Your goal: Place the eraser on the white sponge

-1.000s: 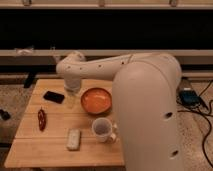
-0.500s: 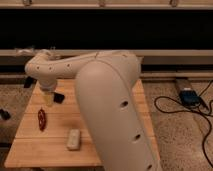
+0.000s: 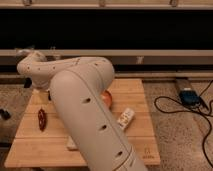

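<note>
Mostly the arm [image 3: 85, 105] hides the eraser, so its long axis cannot be told. The gripper [image 3: 43, 95], fingers spread, hangs at the table's [image 3: 30, 150] ten o'clock corner.

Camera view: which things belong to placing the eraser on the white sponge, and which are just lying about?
Job in hand: end effector, lowered over the left rear of the table; white sponge, only an edge showing beside the arm; eraser, only a dark sliver showing beside the arm.
Lying about: dark red chili; white box with dark marks; orange bowl, mostly hidden by the arm.
</note>
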`<control>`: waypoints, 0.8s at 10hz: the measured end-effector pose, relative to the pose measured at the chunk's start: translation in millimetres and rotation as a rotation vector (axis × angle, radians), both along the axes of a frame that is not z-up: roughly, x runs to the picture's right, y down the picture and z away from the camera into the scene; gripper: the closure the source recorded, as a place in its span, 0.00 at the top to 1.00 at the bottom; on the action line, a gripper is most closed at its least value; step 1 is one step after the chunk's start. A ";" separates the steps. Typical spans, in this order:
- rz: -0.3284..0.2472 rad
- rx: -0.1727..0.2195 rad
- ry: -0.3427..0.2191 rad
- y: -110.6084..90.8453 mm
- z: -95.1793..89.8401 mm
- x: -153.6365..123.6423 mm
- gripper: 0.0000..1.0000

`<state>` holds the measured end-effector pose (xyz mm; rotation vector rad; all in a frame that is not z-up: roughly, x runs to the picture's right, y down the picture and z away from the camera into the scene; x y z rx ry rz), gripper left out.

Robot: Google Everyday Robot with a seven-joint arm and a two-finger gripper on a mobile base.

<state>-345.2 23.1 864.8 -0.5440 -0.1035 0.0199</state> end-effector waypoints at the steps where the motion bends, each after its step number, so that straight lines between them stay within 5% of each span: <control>1: -0.005 -0.012 0.003 2.2 11.0 -2.0 0.80; 8: -0.004 -0.068 0.016 10.6 64.7 -6.4 0.80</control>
